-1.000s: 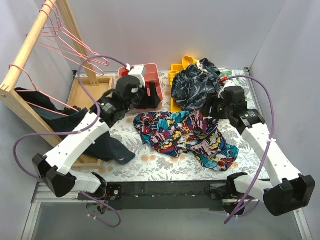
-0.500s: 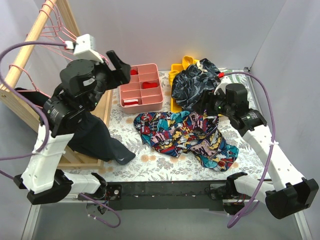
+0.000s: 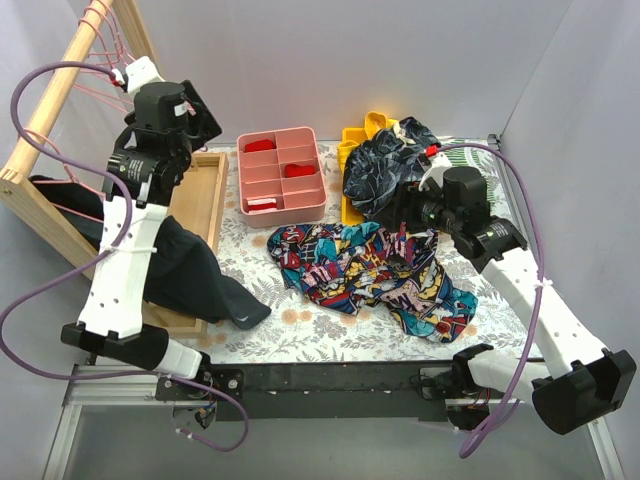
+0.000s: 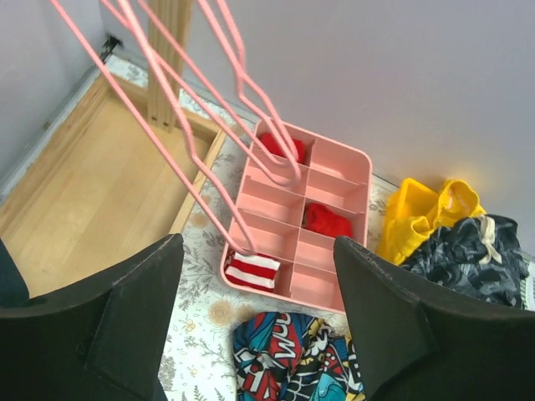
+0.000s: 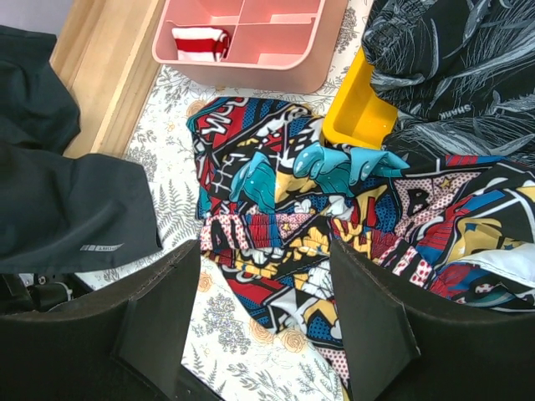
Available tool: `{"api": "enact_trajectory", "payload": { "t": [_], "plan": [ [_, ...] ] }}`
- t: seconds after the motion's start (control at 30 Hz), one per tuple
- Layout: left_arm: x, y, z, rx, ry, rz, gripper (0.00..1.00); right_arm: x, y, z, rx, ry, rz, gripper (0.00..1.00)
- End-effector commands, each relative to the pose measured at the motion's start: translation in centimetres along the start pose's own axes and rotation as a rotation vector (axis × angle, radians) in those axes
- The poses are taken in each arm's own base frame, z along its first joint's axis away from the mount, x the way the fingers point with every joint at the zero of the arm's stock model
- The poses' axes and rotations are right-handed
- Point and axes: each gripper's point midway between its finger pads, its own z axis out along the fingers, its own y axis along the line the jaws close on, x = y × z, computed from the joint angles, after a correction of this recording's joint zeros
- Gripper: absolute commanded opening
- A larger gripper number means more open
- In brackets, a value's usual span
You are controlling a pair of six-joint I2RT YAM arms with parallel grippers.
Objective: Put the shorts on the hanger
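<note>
Both are released: my left claw [image 4: 255, 317] beside the thin pink wire hanger [image 4: 125, 100], my right claw [image 5: 263, 309] above the floppy comic-print shorts [image 5: 276, 225]. The close neighbouring hangers [image 4: 241, 79] may tangle when I pull.

The floppy cloth shorts [image 3: 375, 270] carry a busy comic print in bright blue, red, yellow, white and black, with teal patches. The thin wire clothes hanger [image 4: 125, 86] is pink, close in shade to the pink plastic compartment tray [image 3: 290, 217], which holds red cloth pieces [image 4: 328, 221] and a red-and-white striped roll [image 4: 252, 270]. The crumpled dark navy garment [image 3: 388, 172] shows a pale leafy pattern, next to a yellow plastic bin [image 5: 358, 117]. The plain limp garment [image 3: 190, 275] is black. The table [image 3: 310, 335] cover is white with grey-green leaves and peach blossoms.
</note>
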Motion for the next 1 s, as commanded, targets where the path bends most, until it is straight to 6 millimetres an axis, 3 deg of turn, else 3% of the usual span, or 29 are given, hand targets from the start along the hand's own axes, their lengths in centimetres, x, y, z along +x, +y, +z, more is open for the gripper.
{"api": "enact_trajectory", "payload": {
  "t": [0.0,0.27,0.4,0.97],
  "plan": [
    [-2.6,2.0,0.2,0.015,-0.032,-0.107,0.69,-1.8,1.5,-1.4,-0.048,-0.066,-0.046,0.71],
    [-2.3,4.0,2.9,-0.055,-0.061,-0.182,0.56,-1.3,1.7,-1.8,-0.059,-0.059,-0.063,0.7],
    [-3.2,3.6,3.9,-0.044,-0.132,-0.247,0.46,-1.3,1.7,-1.9,-0.064,-0.059,-0.063,0.7],
    [-3.6,5.5,8.3,-0.19,-0.243,-0.279,0.42,-1.2,1.8,-1.9,-0.066,-0.057,-0.068,0.71]
  ]
}}
